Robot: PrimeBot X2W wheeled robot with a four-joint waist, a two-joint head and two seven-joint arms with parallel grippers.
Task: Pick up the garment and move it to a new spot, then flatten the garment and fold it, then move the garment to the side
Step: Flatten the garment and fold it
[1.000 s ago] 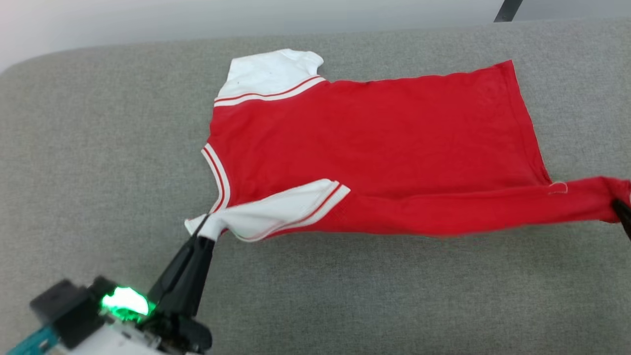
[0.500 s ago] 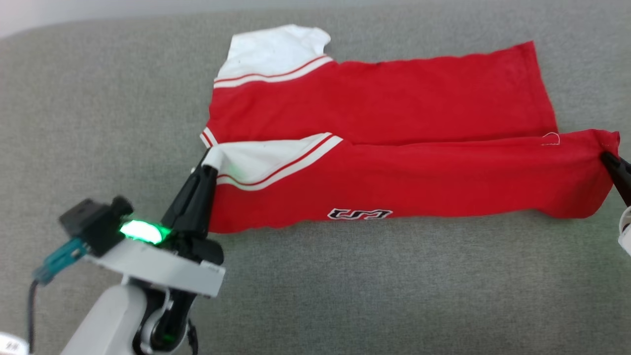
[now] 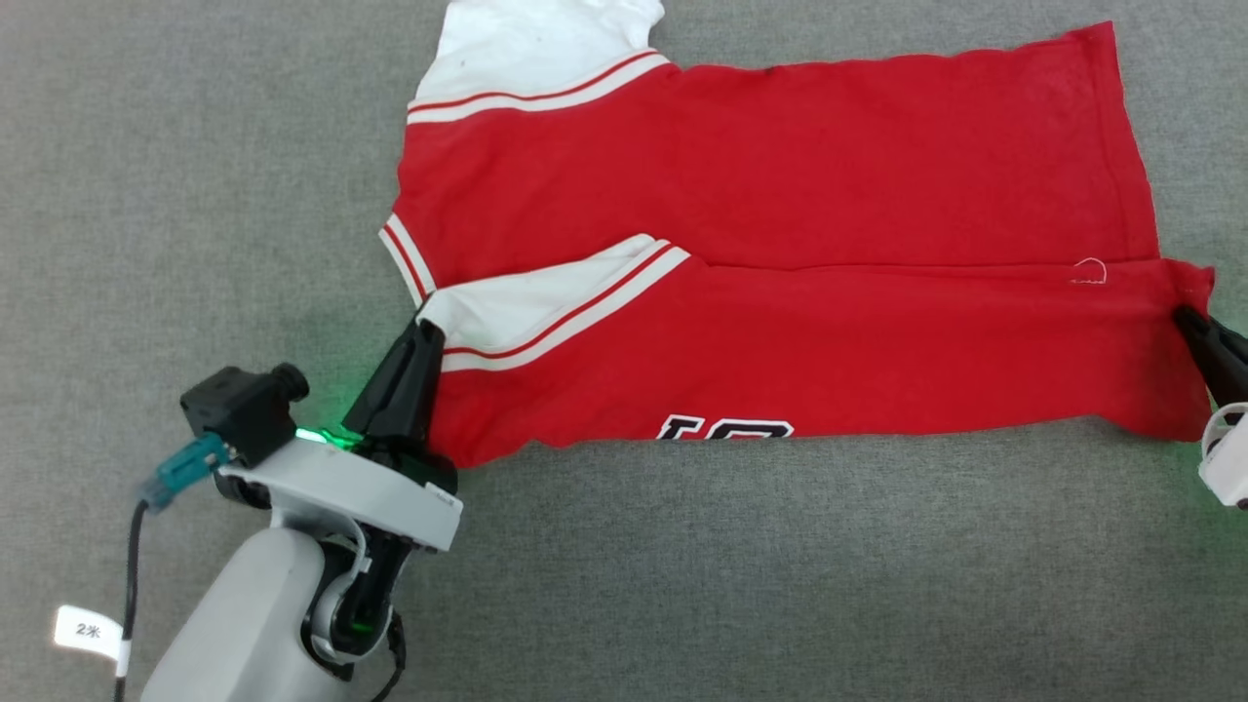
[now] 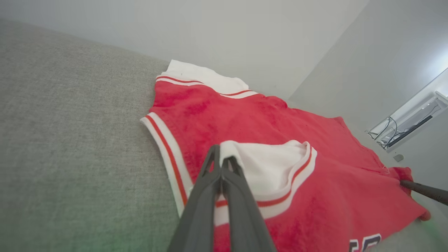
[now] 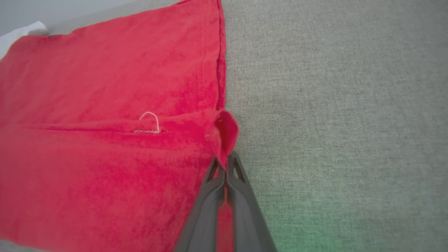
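Note:
The garment [image 3: 780, 195] is a red jersey with white sleeves and red-striped trim, spread sideways on the grey surface. Its near long edge is folded up over the body, and black-and-white lettering [image 3: 726, 427] peeks out at the fold. My left gripper [image 3: 426, 330] is shut on the white near sleeve [image 4: 269, 164], pinching its tip in the left wrist view [image 4: 220, 157]. My right gripper [image 3: 1182, 317] is shut on the red hem corner at the far right, with a tuft of red cloth [image 5: 225, 134] standing up between its closed fingers [image 5: 224, 164].
Grey fabric surface [image 3: 780, 585] stretches all around the garment, with open room in front and to the left. In the left wrist view a pale wall and a wall fixture with cables [image 4: 406, 126] lie beyond the far edge.
Both grippers have lowered the held edge of the garment over the body, widening the fold and baring the lettering. The head camera has tilted down, so the whole picture has shifted.

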